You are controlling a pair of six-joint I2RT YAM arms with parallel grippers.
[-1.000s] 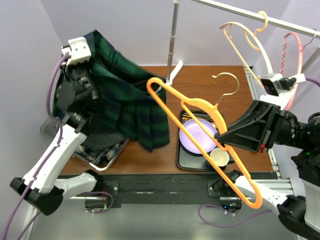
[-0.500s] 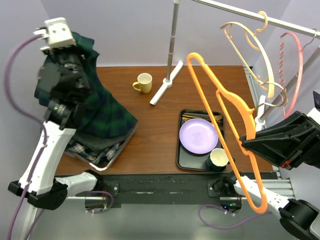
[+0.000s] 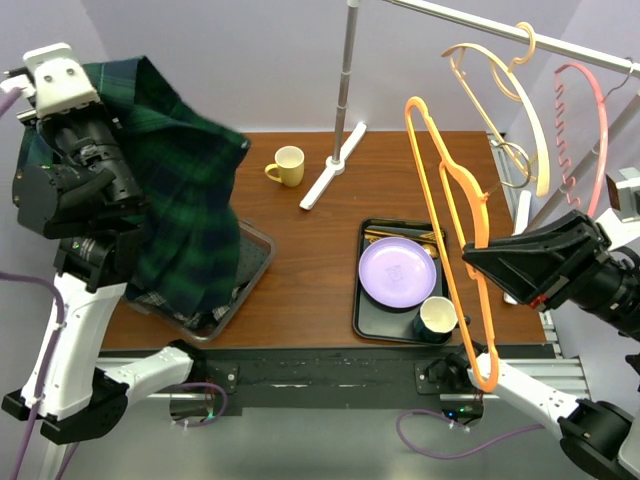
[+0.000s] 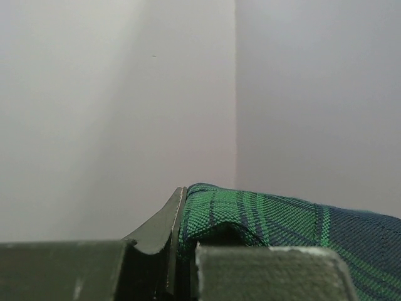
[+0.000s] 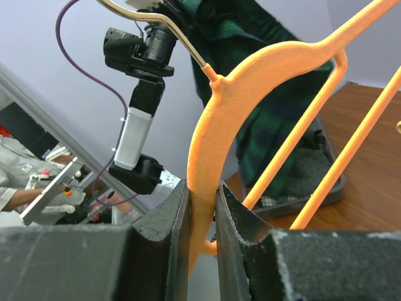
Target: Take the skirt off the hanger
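The left arm's fingers (image 4: 160, 232) are pinching the dark green plaid fabric skirt (image 3: 185, 190), dangling it at 9 o'clock above the bench (image 3: 300, 270) — well apart from the orange plastic hanger (image 5: 263, 63), which the right arm's fingers (image 5: 166, 216) are clamping at 3 o'clock, seemingly to hold it out of the cloth's way. The wrist views are showing those grips.

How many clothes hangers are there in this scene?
3. An orange hanger is clamped in the right gripper; a cream hanger and a pink hanger hang on the rail at back right. None appear hidden.
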